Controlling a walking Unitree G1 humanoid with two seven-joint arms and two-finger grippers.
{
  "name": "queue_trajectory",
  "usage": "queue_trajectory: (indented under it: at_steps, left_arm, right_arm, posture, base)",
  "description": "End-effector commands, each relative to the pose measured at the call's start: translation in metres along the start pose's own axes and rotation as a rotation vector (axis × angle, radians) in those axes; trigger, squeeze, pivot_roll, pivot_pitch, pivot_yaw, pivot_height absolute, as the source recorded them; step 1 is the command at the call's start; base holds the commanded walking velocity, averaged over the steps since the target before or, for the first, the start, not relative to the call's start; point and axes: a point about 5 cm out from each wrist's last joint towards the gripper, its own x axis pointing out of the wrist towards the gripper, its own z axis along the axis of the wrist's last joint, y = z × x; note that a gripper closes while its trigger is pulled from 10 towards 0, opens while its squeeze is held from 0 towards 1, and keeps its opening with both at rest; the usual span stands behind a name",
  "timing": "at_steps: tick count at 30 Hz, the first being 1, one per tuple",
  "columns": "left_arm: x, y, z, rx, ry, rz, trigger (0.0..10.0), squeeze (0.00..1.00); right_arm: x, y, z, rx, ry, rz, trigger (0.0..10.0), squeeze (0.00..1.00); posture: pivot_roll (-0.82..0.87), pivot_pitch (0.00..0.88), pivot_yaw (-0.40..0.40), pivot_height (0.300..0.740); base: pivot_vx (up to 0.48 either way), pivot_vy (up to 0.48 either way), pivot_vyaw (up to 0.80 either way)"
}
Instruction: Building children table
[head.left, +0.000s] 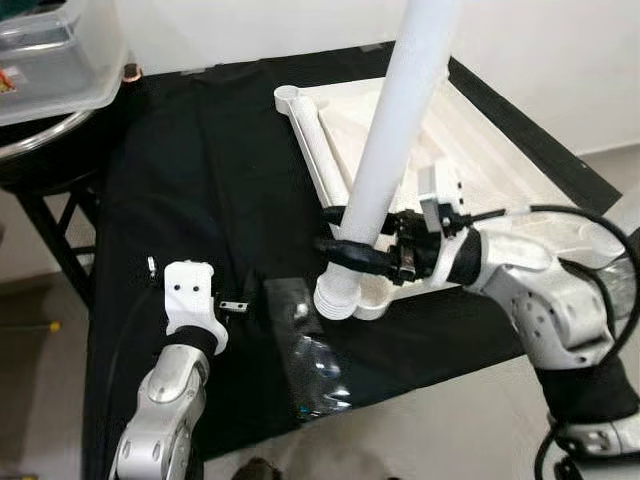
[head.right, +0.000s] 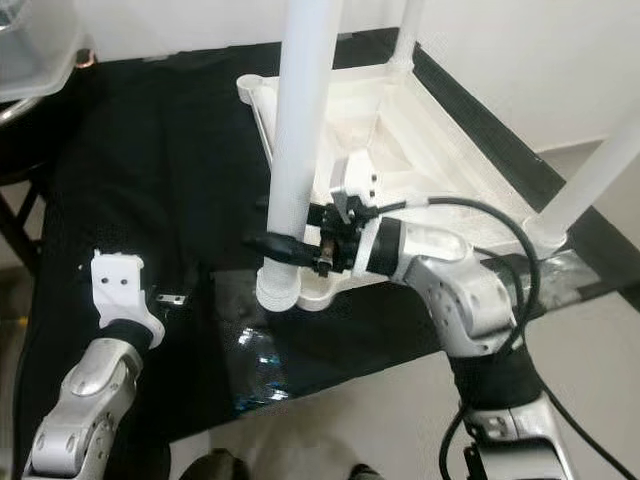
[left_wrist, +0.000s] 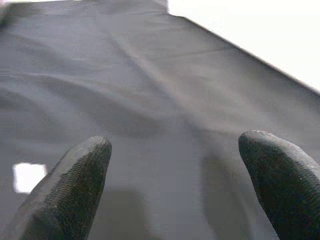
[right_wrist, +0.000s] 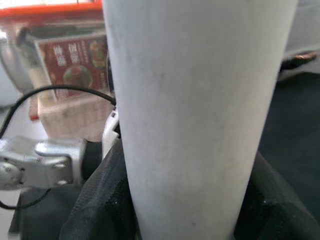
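One white plastic table top (head.right: 430, 150) lay upside down on the black cloth (head.left: 200, 180) covering the work surface, its near corner close to the cloth's front edge. Three white tubular legs were in view: one long leg (head.left: 395, 150) was held beside the near corner socket, a second (head.right: 408, 35) stood at the far corner, and a third (head.right: 595, 180) stood at the right side. The right gripper (head.left: 345, 248) had its two black fingers clamped around the near leg just above its ribbed base. The left gripper (left_wrist: 175, 185) hovered over bare cloth to the left, its fingertips (left_wrist: 80, 175) spread apart and holding nothing. One clear plastic bag (head.left: 310, 360) lay between the arms, near the front edge.
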Motion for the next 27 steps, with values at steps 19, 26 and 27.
queue_trajectory:
  at_steps: [19,26,27]
  left_arm:
    - [-0.005,-0.009,-0.003,-0.009,-0.007,-0.072,10.0,0.00]
    - [-0.007,-0.010,-0.007,-0.054,0.002,-0.042,10.0,0.00]
    - [-0.007,-0.010,-0.007,-0.051,0.005,-0.040,10.0,0.00]
  right_arm:
    - [-0.017,-0.008,0.013,-0.060,0.009,-0.111,10.0,0.00]
    - [-0.019,-0.016,0.018,-0.097,0.023,-0.147,10.0,0.00]
    - [-0.019,-0.016,0.018,-0.102,0.025,-0.152,10.0,0.00]
  posture:
    - [0.05,0.236,-0.012,0.740]
    - [0.05,0.239,-0.016,0.740]
    - [0.05,0.236,-0.017,0.740]
  base:
    - [0.000,-0.214,0.00]
    - [0.000,-0.137,0.00]
    - [0.000,0.000,0.00]
